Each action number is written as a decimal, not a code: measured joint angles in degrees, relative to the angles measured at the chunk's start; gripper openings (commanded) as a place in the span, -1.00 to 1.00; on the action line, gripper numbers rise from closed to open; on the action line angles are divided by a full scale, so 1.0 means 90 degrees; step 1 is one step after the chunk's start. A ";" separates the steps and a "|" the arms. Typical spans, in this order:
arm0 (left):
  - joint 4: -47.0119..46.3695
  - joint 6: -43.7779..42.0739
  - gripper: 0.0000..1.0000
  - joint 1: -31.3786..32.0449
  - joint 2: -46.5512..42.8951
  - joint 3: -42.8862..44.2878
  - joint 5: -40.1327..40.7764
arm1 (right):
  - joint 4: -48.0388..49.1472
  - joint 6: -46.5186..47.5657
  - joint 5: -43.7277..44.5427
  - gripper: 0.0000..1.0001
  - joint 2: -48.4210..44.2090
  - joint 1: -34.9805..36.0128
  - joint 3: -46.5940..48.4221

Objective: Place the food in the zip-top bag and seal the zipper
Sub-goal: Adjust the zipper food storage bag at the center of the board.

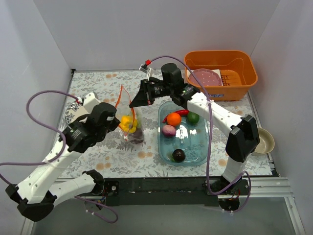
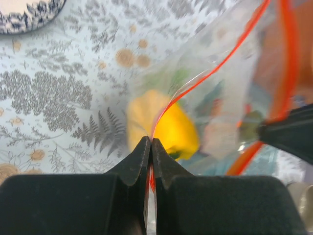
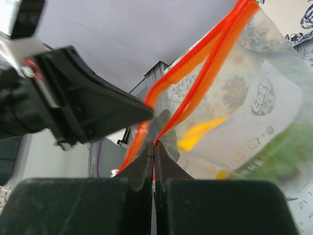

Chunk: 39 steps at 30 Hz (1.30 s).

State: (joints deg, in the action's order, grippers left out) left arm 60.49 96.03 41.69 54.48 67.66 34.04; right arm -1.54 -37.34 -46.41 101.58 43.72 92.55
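The clear zip-top bag (image 1: 131, 128) hangs between both grippers over the floral table, mouth up. Inside it show a yellow pepper (image 1: 127, 122) and dark purple grapes (image 1: 137, 135). My left gripper (image 1: 119, 121) is shut on one side of the red-orange zipper (image 2: 210, 73), the pepper (image 2: 164, 128) just beyond its tips (image 2: 150, 142). My right gripper (image 1: 132, 104) is shut on the other zipper strip (image 3: 215, 63), close to its tips (image 3: 154, 144). The mouth gapes open between the strips. An orange (image 1: 173, 119), red chilli (image 1: 182, 112), lime (image 1: 192, 117), purple onion (image 1: 168, 130) and dark plum (image 1: 179, 155) lie in the blue tray (image 1: 194, 143).
An orange basin (image 1: 244, 81) at the back right holds a pink dotted disc (image 1: 204, 77). A small bowl (image 1: 266, 142) sits at the right edge by the right arm's base. A blue-patterned plate (image 2: 29, 12) lies at the left, partly under the left arm.
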 measured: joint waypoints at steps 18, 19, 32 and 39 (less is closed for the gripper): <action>-0.0401 -0.0153 -1.00 -0.0032 0.0741 -0.0828 -0.0277 | -0.1226 0.0597 0.1481 -0.45 0.0058 0.0024 -0.1957; -0.0495 -0.0192 -1.00 -0.0032 0.0712 -0.0852 -0.0355 | -0.1297 0.0656 0.1564 -0.31 0.0053 0.0024 -0.2013; -0.1389 -0.0743 -1.00 -0.0036 0.0687 -0.0760 -0.0833 | -0.1685 0.1030 0.3638 0.56 -0.2268 0.0010 -0.3089; -0.1583 -0.0794 -1.00 -0.0036 0.0678 -0.0763 -0.1110 | -0.2084 0.1328 0.4170 0.57 -0.2788 -0.0551 -0.3857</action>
State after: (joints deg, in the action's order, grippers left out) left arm 46.24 88.88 41.36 60.58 60.80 24.05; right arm -20.29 -25.39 -8.88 76.49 38.76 57.84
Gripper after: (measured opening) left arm 0.017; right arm 0.785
